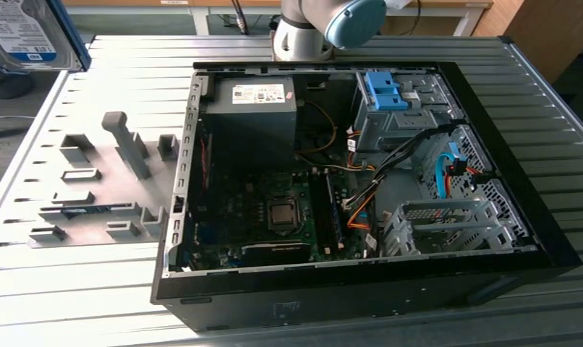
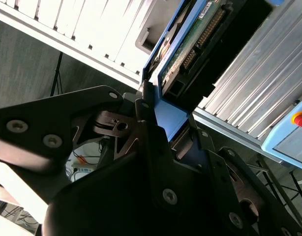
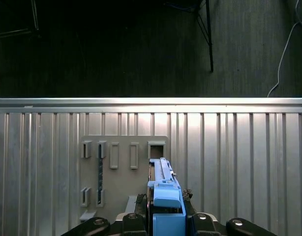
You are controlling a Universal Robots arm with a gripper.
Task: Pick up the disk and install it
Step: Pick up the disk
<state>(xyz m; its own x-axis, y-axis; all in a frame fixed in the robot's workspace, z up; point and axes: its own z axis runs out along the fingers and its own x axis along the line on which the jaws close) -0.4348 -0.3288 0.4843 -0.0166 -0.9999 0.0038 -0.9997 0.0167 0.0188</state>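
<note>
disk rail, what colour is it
The disk rail is blue, clearest in the first wrist view.

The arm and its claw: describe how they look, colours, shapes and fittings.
In the exterior view the arm is a silver-grey metal tube with a rounded pale blue cap on its joint. In both wrist views the claw is matte black, built of flat angular plates and link bars, studded with silver screw heads.

Exterior view: high up, angled down on the open case [image 1: 349, 307] and the ribbed table [image 1: 79, 303], mid range. First wrist view: well above, facing straight down on the table and fixture plate [image 3: 122, 162], floor beyond. Second wrist view: very close, along my gripper [image 2: 170, 125] to the disk [image 2: 190, 44]. Exterior view and first wrist view share the plate; all three share the table.
</note>
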